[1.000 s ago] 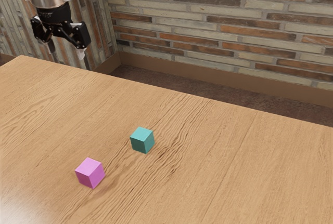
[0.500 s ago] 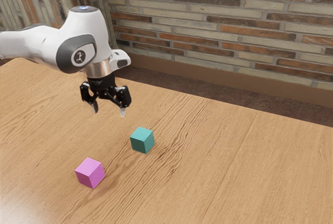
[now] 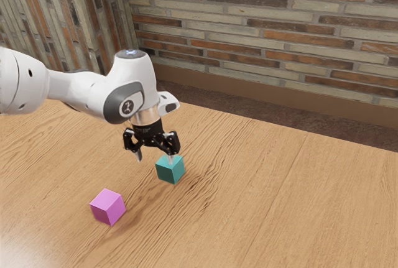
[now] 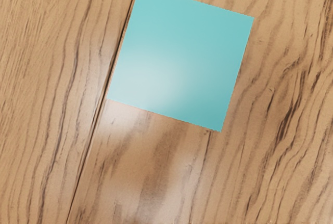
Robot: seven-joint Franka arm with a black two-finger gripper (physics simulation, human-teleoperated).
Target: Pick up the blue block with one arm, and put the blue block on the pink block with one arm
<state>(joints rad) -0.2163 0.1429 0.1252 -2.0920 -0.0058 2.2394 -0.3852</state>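
Exterior view, from where I stand: nearest me on the wooden table (image 3: 280, 212) sits the pink block (image 3: 107, 206), well apart from the pincer, on its near side and toward the exterior view's left. Past it the blue block (image 3: 170, 168), more teal than blue, rests flat on the wood just under the pincer (image 3: 154, 153). The pincer's two black fingers stand apart, one tip at the block's top edge, the other over bare wood. From the wrist view the blue block (image 4: 179, 57) lies directly beneath the hand, showing its square top face. Behind the pincer the white arm (image 3: 74, 91) stretches off, and farthest back stands a brick wall (image 3: 261, 25).
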